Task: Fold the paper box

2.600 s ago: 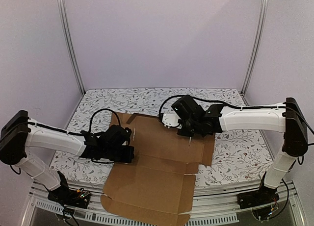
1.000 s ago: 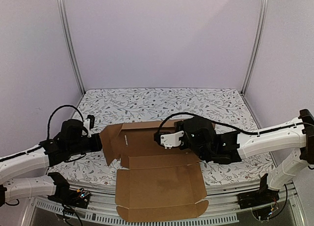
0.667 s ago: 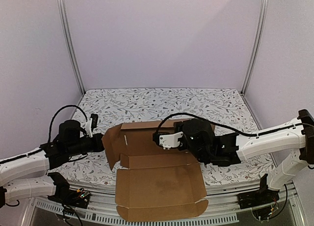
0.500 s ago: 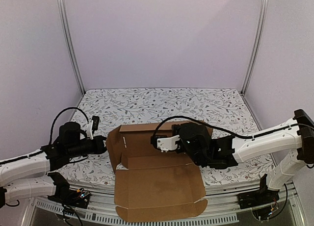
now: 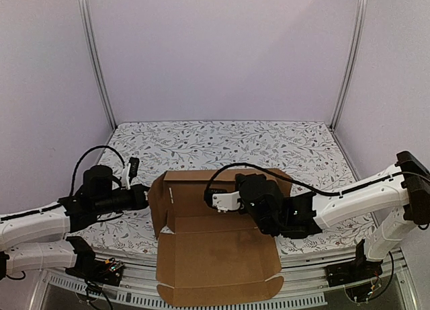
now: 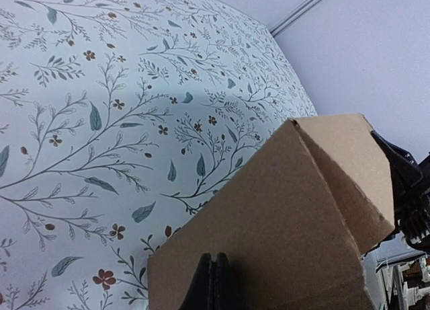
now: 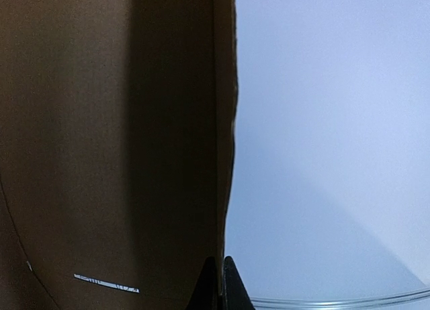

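The paper box [image 5: 213,253] is brown cardboard; its wide front panel lies flat and hangs over the table's near edge. Its left flap [image 5: 160,201] stands nearly upright and a back wall [image 5: 195,177] rises behind it. My left gripper [image 5: 146,194] is shut, its tips pressed on the outer face of that flap [image 6: 282,209], as the left wrist view shows [image 6: 213,281]. My right gripper [image 5: 219,200] reaches inside the box from the right. In the right wrist view it is shut [image 7: 220,283], its tips at the edge of a standing cardboard panel [image 7: 101,135].
A floral cloth covers the table [image 5: 222,138], enclosed by lilac walls. Metal posts [image 5: 94,61] [image 5: 349,61] stand at the back corners. The right arm [image 5: 349,196] stretches across the right side of the box.
My left gripper has moved up and pushed the left flap more upright. The right gripper has shifted left inside the box, and the back wall stands steeper.
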Controlling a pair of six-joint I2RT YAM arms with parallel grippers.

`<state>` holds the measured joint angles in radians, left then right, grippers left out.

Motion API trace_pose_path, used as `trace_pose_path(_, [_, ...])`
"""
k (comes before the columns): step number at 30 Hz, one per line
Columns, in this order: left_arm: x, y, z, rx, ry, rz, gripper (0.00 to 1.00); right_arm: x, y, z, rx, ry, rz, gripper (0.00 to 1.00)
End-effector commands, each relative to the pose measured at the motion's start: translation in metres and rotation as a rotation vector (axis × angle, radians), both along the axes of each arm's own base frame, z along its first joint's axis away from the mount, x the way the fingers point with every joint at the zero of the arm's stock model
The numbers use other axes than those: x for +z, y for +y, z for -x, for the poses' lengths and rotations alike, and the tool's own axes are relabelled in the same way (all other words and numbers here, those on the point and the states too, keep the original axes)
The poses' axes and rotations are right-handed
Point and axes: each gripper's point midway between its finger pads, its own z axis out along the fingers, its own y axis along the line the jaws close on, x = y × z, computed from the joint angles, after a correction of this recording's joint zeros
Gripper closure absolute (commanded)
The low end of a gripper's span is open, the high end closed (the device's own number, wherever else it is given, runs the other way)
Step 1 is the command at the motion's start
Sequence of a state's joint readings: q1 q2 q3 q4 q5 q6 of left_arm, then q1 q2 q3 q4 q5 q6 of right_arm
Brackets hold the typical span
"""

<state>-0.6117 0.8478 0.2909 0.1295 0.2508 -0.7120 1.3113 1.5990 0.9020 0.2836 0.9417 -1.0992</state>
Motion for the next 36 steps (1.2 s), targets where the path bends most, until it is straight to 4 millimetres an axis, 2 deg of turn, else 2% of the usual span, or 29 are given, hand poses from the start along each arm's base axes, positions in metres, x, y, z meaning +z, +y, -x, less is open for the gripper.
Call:
trace_pose_path(1, [0.012,-0.008,-0.003,-0.01,0.016,-0.019,1.0,-0.009,0.002,0.0,-0.04,-0.004,-0.008,1.0])
trace_pose_path(4, [-0.001,0.002,-0.004,0.029,0.063,-0.095,0.99,-0.017,-0.001,0.0,-0.051,-0.002,0.011,1.0])
trace_pose_path(8, [-0.012,0.01,0.0,0.052,0.118,-0.139,0.87,-0.025,-0.007,0.001,-0.061,0.005,0.021,1.0])
trace_pose_path(11, [-0.012,0.008,0.005,0.034,0.151,-0.139,0.8,-0.03,-0.008,0.0,-0.068,0.008,0.026,1.0])
trace_pose_path(19, [-0.001,-0.003,0.013,-0.046,0.172,-0.122,0.69,-0.036,-0.01,-0.008,-0.097,0.016,0.024,1.0])
trace_pose_path(28, [-0.014,-0.009,0.022,-0.107,0.208,-0.13,0.67,-0.044,-0.015,-0.019,-0.11,0.057,0.008,1.0])
trace_pose_path(36, [-0.008,-0.016,0.025,-0.143,0.185,-0.102,0.66,-0.055,-0.019,-0.027,-0.12,0.1,0.0,1.0])
